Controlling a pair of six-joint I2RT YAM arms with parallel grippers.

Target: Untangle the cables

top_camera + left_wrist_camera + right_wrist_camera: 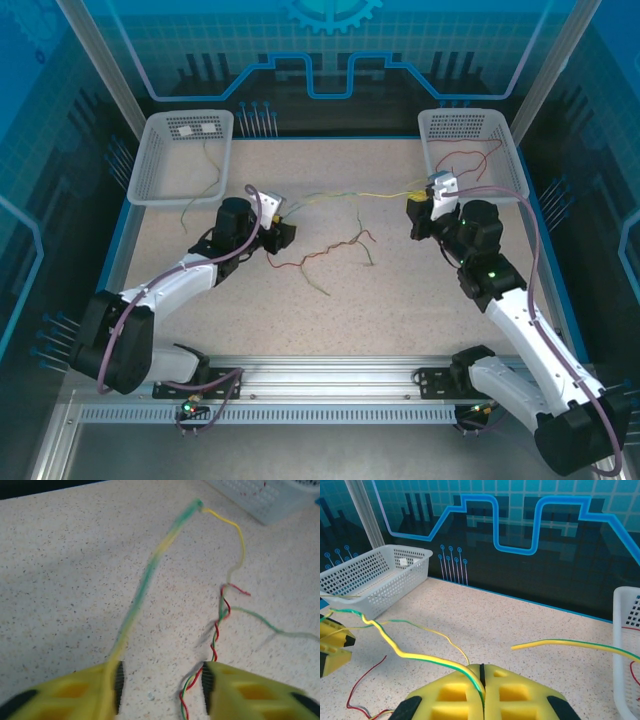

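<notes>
The right pincer (481,676) is clamped shut on the yellow-green cable (405,652), which leaves its closed tips and runs off toward the left of the wrist view. Seen from above, that cable (350,195) spans the middle of the frame, lifted between the right pincer (420,212) and the left pincer (283,233). The left pincer (162,681) stands with its jaws apart, so the cable (145,585) only lies along the inner edge of the left-hand finger and is not pinched. Below it in the top view, the twisted red and green strands (320,250) lie on the bench (400,310), just beside the open jaws in the left wrist view (217,630). The step looks like drawing the yellow-green cable free of the rest. To do it well, the left pincer should close on that cable alone, clear of the red-green twist. The right one should pull slowly and level, easing off if the twist starts to drag.
</notes>
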